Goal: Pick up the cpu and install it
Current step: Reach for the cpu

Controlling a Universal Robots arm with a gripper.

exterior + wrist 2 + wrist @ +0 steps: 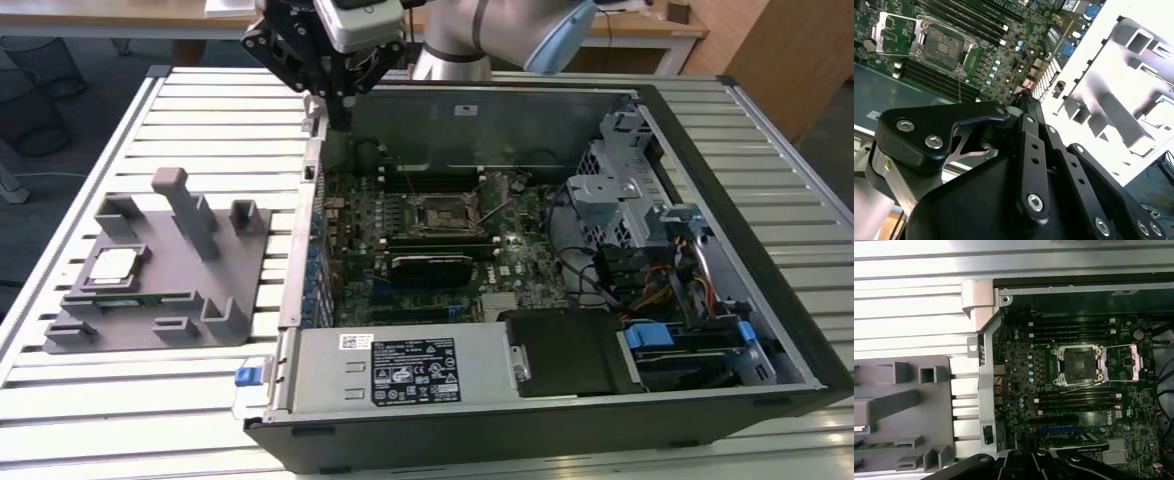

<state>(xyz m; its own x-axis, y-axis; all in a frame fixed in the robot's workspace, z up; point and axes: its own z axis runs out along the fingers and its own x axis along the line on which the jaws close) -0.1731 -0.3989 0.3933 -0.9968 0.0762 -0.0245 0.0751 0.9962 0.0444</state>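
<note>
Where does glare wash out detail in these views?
Second wrist view: the grey tray burns nearly white. First wrist view: the table slats glare brightly. Exterior view: even light, and the cpu on the tray reads clearly.

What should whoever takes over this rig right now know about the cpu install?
Pincer: hovers above the open computer case, at its edge on the tray side. It carries no cpu. It is shut.
The cpu: lies flat on the grey tray, at the exterior view's left, apart from the pincer.
Socket: open on the motherboard, with no chip in it.
Done: nothing that shows.
Left: the pick-up and the install.
</note>
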